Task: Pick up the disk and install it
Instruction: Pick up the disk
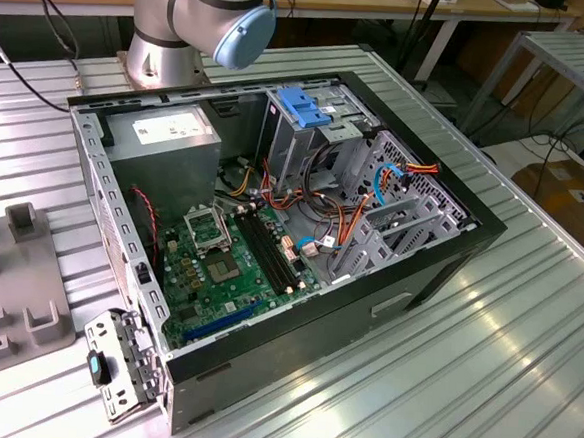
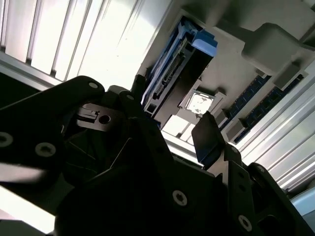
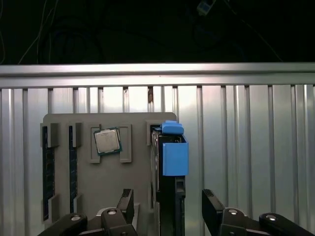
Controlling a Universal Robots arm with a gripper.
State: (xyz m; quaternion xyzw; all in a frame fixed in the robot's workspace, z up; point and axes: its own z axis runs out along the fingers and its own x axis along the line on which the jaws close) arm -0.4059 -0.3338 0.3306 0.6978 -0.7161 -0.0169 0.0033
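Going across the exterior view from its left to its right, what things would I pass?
From that view's left: grey holder → grey power box → blue plastic bracket → orange and blue wires.

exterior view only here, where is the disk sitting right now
Observer: The disk stands on edge in a slot of a grey holder, in the first wrist view.
Operator: gripper on it yet
Observer: The gripper is open, one finger on each side of the disk, with a gap on both sides.
Operator: anything else in that holder
Observer: A processor chip lies flat in a recess beside the disk, and memory sticks sit in slots beyond it.
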